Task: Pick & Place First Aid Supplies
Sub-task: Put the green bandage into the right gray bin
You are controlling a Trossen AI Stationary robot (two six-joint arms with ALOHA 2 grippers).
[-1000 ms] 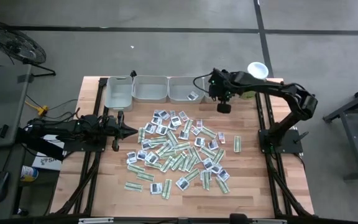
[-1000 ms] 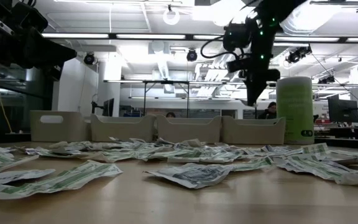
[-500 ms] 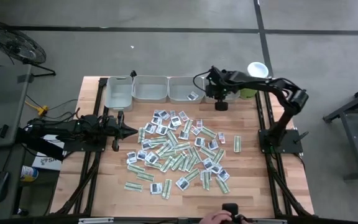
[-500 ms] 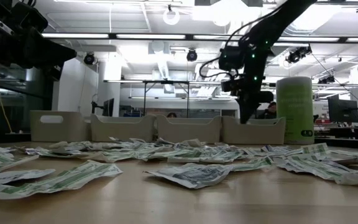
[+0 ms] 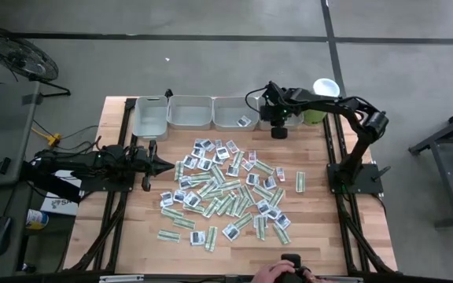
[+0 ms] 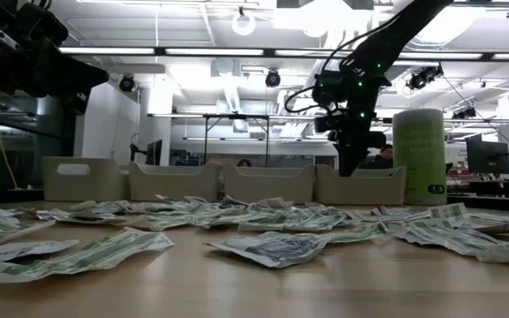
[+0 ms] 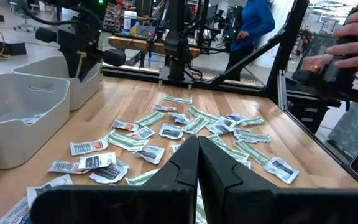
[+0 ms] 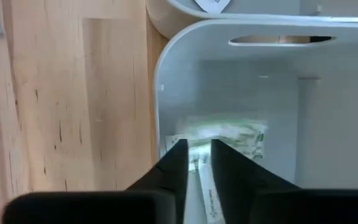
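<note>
Sachets (image 5: 226,189): heaped mid-table, frame centre; one green strip (image 8: 225,140) lay in the tray (image 8: 247,74). Right gripper (image 8: 197,163) above it, fingers narrowly parted, empty. Step: release; next, fetch another. Left gripper (image 7: 197,163) closed, left.

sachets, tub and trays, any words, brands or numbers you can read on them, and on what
No text can be read in any view.
sachets: dark print on the white ones and green stripes on the narrow ones, too small to read.
green tub: a dark patch low on its side, blurred.
trays: plain, no lettering seen.
sachet in the tray under the right tool: faint green print, unreadable.
</note>
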